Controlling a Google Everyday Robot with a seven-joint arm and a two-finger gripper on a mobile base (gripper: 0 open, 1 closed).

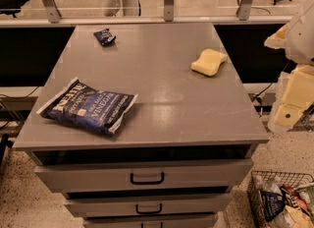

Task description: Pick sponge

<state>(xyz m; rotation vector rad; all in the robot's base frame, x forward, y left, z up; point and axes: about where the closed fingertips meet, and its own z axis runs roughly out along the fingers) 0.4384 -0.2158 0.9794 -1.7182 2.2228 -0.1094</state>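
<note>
Right of table (162, 89), tool (294, 99), sponge (209, 62) on top

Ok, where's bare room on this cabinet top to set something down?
Widest bare patch: the middle of the cabinet top, between chip bag, sponge and small dark packet. The front-right corner is bare too. Nowhere is crowded; the tool hangs beyond the right edge.
</note>
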